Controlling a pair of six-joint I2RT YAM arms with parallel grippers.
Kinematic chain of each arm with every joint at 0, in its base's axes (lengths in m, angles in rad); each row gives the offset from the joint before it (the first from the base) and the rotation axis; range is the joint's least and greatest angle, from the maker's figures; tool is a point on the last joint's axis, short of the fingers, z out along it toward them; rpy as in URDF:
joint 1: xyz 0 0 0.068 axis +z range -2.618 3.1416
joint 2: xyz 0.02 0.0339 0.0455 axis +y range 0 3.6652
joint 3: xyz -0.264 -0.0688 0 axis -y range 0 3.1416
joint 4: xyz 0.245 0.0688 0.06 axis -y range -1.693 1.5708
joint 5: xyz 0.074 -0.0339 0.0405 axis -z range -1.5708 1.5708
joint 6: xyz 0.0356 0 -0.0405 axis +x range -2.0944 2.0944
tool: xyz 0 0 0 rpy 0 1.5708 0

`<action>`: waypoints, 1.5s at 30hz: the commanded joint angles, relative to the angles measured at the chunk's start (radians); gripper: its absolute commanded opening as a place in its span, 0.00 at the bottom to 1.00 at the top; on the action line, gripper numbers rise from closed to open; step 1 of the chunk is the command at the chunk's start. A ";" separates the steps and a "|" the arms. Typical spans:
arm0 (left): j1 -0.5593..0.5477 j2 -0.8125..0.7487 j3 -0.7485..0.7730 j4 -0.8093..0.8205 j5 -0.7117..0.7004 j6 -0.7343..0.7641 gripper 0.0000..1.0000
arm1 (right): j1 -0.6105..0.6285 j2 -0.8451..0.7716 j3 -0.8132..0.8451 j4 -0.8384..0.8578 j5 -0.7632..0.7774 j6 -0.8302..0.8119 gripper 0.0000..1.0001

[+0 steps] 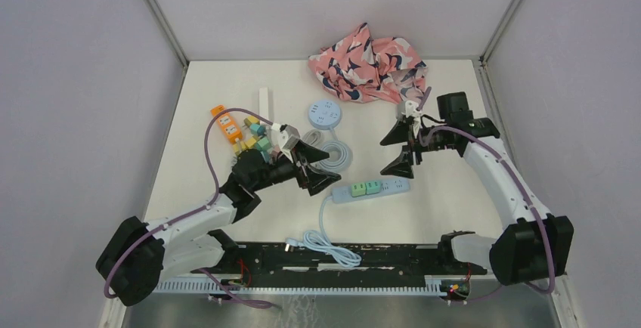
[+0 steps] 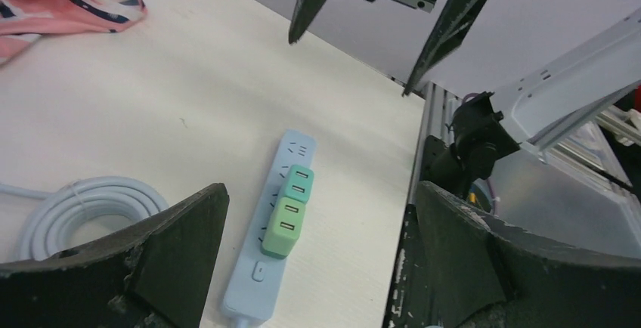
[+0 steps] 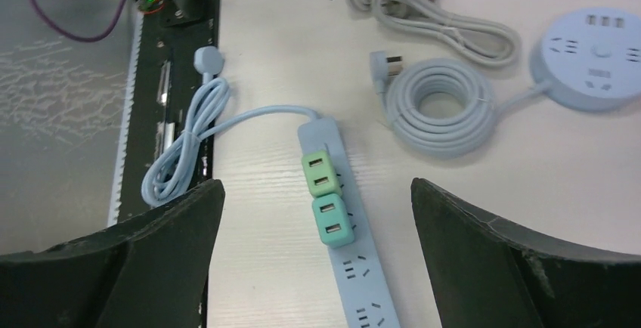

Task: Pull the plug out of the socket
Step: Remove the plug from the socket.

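A light blue power strip (image 1: 393,185) lies on the table between the arms, with a light green plug (image 1: 358,188) and a teal plug (image 1: 373,187) side by side in it. My left gripper (image 1: 321,165) is open and empty, left of the strip. My right gripper (image 1: 389,153) is open and empty, just behind the strip. In the left wrist view the strip (image 2: 261,283) and both plugs (image 2: 285,227) lie between and beyond the open fingers (image 2: 174,245). In the right wrist view the teal plug (image 3: 332,221) and the light green plug (image 3: 320,172) sit between the wide-open fingers (image 3: 166,245).
The strip's cord (image 1: 329,241) is bundled near the front rail. A round blue socket (image 1: 323,114) with a coiled grey cable (image 1: 338,156) lies behind the left gripper. An orange strip (image 1: 227,125), several small plugs (image 1: 257,135), a white bar (image 1: 264,103) and a pink cloth (image 1: 370,63) lie further back.
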 commanded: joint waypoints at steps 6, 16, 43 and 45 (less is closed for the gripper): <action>0.001 -0.003 -0.129 0.249 -0.078 0.099 0.99 | 0.071 0.029 -0.065 -0.069 0.094 -0.318 0.97; -0.011 0.192 -0.066 0.321 0.086 0.111 0.99 | 0.124 0.071 -0.127 -0.079 0.281 -0.470 0.82; -0.236 0.552 0.037 0.316 -0.142 0.705 0.91 | 0.370 0.209 -0.175 0.092 0.522 -0.416 0.28; -0.236 0.582 0.059 0.320 -0.141 0.695 0.86 | 0.371 0.210 -0.176 0.090 0.521 -0.420 0.25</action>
